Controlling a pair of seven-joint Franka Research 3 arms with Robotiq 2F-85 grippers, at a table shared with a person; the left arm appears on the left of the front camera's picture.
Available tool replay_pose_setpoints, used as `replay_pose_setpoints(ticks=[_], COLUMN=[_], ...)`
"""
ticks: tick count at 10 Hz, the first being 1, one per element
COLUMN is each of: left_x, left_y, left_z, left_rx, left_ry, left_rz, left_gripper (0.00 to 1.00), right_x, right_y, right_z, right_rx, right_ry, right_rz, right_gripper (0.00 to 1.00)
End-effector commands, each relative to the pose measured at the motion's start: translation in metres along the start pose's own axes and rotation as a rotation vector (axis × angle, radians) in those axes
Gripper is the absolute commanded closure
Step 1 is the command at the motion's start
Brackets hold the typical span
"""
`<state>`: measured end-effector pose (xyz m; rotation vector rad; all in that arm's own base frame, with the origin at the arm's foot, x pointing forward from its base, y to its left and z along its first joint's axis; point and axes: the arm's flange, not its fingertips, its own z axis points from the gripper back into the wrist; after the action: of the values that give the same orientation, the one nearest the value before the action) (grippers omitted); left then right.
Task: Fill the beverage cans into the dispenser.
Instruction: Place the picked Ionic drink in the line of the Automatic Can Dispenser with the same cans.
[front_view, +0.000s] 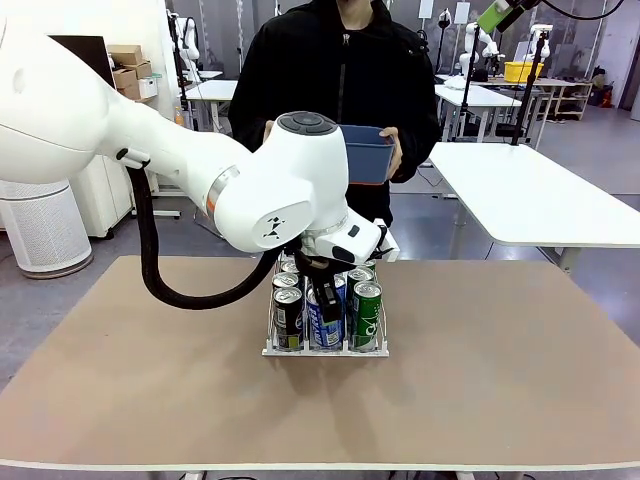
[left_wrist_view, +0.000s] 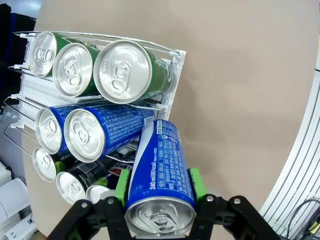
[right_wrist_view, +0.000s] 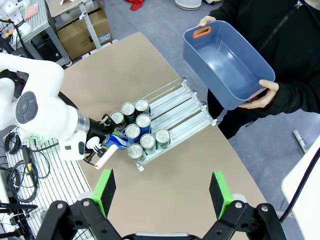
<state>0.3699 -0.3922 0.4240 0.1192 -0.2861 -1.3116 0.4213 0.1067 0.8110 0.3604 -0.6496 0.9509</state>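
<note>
Currently the left gripper (left_wrist_view: 160, 200) is clamping a blue can (left_wrist_view: 161, 175) between its green pads (left_wrist_view: 121, 187), one pad pressing on each side of the can body. In the left wrist view the held can is tilting, its silver top facing the camera and its far end reaching the front edge of the dispenser (left_wrist_view: 176, 75) at the middle lane. The dispenser is sitting near the middle of the table (front_view: 500, 380), and the left arm is reaching over it from the picture's left. Inside the rack, three green cans (left_wrist_view: 122, 71) are standing in one lane, two blue cans (left_wrist_view: 92, 134) are occupying the middle lane, and black cans (left_wrist_view: 75, 182) are occupying the third lane, partly hidden behind the gripper. In the front view the front row is showing a black can (front_view: 288, 317), the blue can (front_view: 326, 328) under the gripper, and a green can (front_view: 366, 315). The right gripper (right_wrist_view: 162, 192) is hovering high above the table with its fingers (right_wrist_view: 106, 190) standing wide apart and gripping nothing. At the far side a person is holding a blue tub (right_wrist_view: 227, 62) with one hand (right_wrist_view: 262, 95) on each end, well apart from the dispenser.
</note>
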Motion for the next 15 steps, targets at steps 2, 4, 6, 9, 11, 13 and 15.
replay_pose_setpoints(ticks=[2,4,6,9,11,13,15], left_x=[0.014,0.015,0.015,0.018,0.020,0.020,0.016], left_y=[0.023,0.030,0.037,0.038,0.035,0.034,0.037], left_z=[-0.003,-0.005,-0.009,-0.025,-0.039,-0.047,-0.050], left_rx=[0.099,0.125,0.136,0.087,0.060,0.011,-0.056], left_ry=[-0.040,-0.024,-0.005,-0.010,-0.021,-0.004,0.005], left_rz=[0.047,0.064,0.082,0.088,0.083,0.090,0.119], left_gripper=[0.43,0.43,0.43,0.43,0.43,0.43,0.43], right_x=[-0.001,-0.001,-0.001,-0.001,-0.001,-0.001,-0.001], right_y=[0.001,0.001,0.001,0.001,0.001,0.001,0.001], right_z=[0.000,0.000,0.000,0.000,0.000,0.000,0.000], right_rx=[0.000,0.000,0.000,0.000,0.000,0.000,0.000], right_ry=[0.000,0.000,0.000,0.000,0.000,0.000,0.000], right_rz=[0.000,0.000,0.000,0.000,0.000,0.000,0.000], right_gripper=[0.00,0.00,0.00,0.00,0.00,0.00,0.00])
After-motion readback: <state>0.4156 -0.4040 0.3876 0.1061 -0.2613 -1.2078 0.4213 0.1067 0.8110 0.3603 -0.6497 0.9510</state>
